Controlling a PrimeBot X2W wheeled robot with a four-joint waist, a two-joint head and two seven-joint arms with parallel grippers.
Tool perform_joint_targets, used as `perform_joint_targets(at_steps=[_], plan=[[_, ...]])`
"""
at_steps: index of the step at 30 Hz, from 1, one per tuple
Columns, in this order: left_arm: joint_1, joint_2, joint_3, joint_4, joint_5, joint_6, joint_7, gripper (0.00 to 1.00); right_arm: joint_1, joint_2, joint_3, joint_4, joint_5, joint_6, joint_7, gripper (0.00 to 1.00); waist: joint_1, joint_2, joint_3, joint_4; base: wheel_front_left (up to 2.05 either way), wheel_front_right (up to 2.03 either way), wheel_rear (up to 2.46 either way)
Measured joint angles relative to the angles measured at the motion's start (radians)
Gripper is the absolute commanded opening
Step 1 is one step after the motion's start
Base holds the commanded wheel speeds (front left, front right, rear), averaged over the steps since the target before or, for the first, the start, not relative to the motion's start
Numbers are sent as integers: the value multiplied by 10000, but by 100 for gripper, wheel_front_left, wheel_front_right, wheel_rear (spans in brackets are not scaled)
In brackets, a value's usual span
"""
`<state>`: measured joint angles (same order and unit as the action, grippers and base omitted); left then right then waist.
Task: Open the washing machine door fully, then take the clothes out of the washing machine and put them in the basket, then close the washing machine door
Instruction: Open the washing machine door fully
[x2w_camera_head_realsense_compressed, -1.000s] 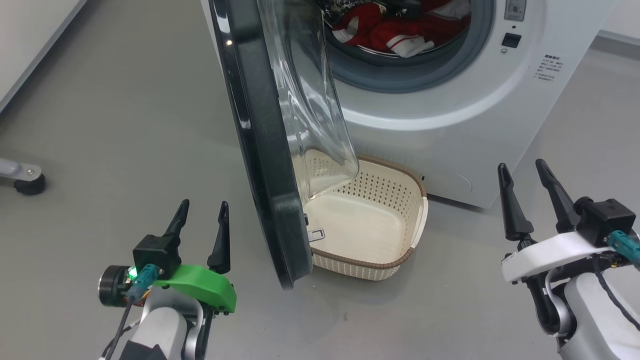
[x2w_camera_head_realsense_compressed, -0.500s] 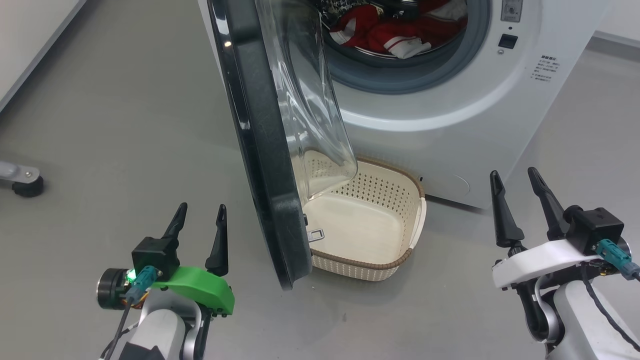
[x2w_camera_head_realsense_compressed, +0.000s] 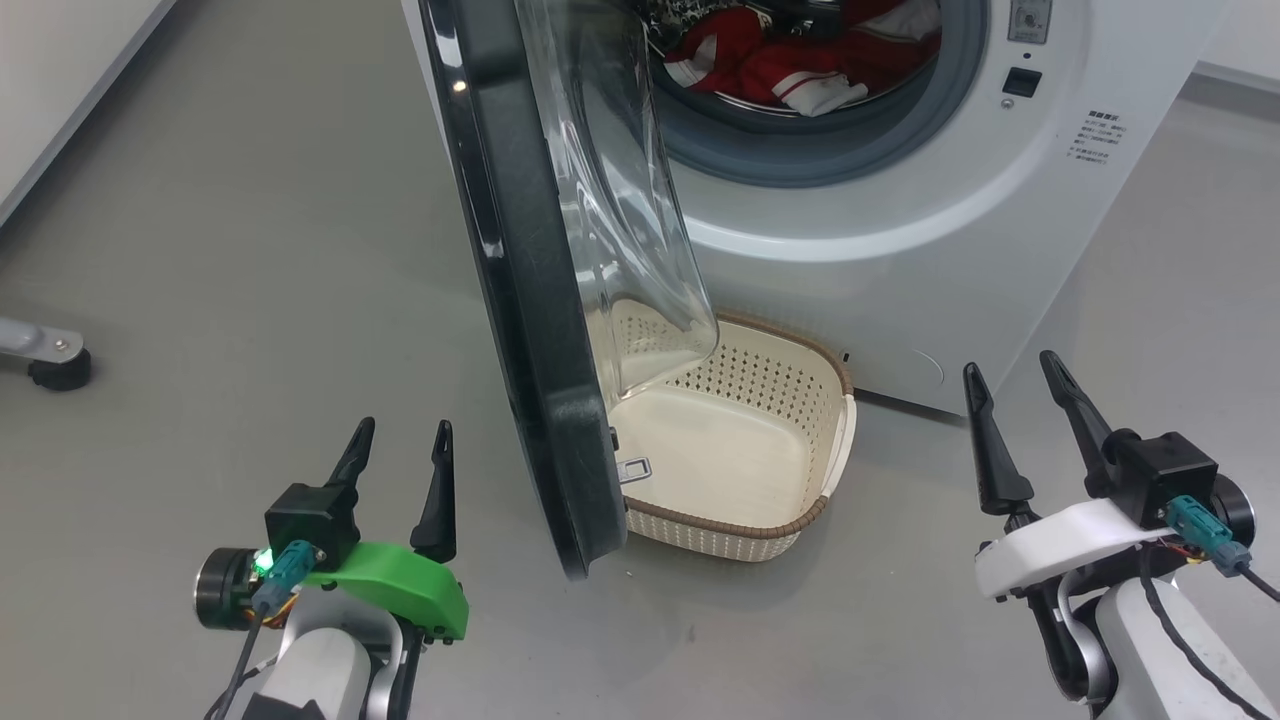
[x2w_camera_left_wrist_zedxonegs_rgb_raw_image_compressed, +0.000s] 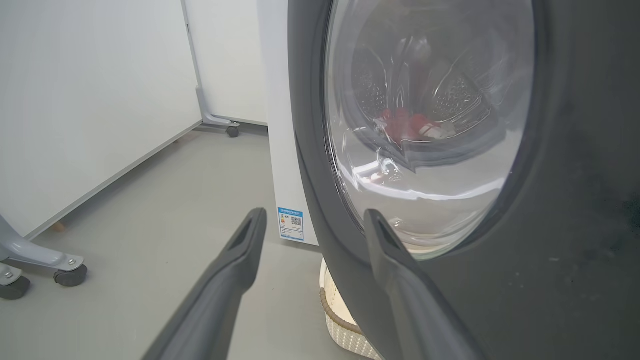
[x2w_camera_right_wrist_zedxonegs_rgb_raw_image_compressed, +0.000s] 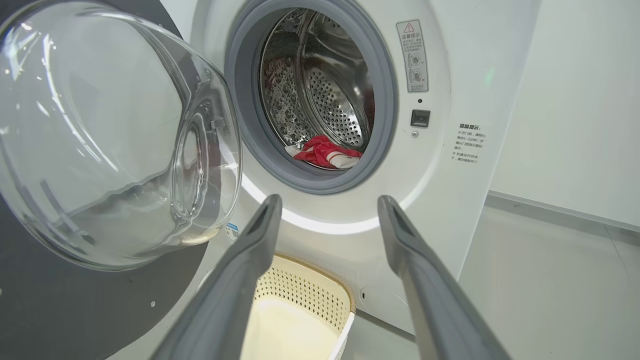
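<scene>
A: Quick check, where are our left fingers (x2w_camera_head_realsense_compressed: 438, 485)?
B: Low over the floor (x2w_camera_head_realsense_compressed: 250, 250), on the outer side of the washing machine door (x2w_camera_head_realsense_compressed: 530, 300). Spread apart, gripping nothing. From the left wrist cam we look along them at the black ring & glass, no contact.
A: Right fingers (x2w_camera_head_realsense_compressed: 988, 450)?
B: Spread wide too, nothing in them. They hang over bare floor nr the front right corner of the washing machine (x2w_camera_head_realsense_compressed: 900, 220), not touching it.
A: Door itself?
B: We see it swung partway out, edge-on to the head cam, w/ the glass bowl bulging over the basket (x2w_camera_head_realsense_compressed: 720, 540). Drum mouth is uncovered.
A: The clothes (x2w_camera_head_realsense_compressed: 790, 60)?
B: Red w/ white stripes, heaped at the btm of the steel drum, inside the grey seal.
A: Basket spot?
B: On the floor, tight against the machine's front, below the drum mouth. Its left end sits behind the door's lower rim, and its cream btm is in plain view.
A: Anything else?
B: A grey leg on a black castor (x2w_camera_head_realsense_compressed: 55, 365) nr the floor's left edge, by the white wall (x2w_camera_head_realsense_compressed: 50, 70), well apart from us.
</scene>
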<state>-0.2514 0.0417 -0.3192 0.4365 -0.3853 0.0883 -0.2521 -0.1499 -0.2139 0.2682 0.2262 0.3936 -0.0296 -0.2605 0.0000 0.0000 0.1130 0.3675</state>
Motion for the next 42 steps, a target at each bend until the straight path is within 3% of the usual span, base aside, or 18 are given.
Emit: perform_joint_targets(at_steps=[19,20,21,22,32,42], plan=[[1,0,-2,65,-12,2,0,100,151,282,-257,88,-451,12,0,100,0,0,45,3,0,0,0],[1,0,-6,71,-12,2,2,72,151,293,-270,88,-460,15,0,100,0,0,47,5,0,0,0],[1,0,-12,75,-12,2,2,28,151,309,-276,90,-462,15,0,100,0,0,48,8,0,0,0],[1,0,-19,77,-12,2,2,2,151,324,-286,92,-481,17,0,100,0,0,48,11,0,0,0],[0,25,-92,-12,-10,-58,42,0,152,458,-410,163,-742,109,0,100,0,0,20,69,0,0,0],[-304,153,393,-1440,105,-40,29,0,155,529,-533,249,-880,228,0,100,0,0,-67,180,0,0,0]])
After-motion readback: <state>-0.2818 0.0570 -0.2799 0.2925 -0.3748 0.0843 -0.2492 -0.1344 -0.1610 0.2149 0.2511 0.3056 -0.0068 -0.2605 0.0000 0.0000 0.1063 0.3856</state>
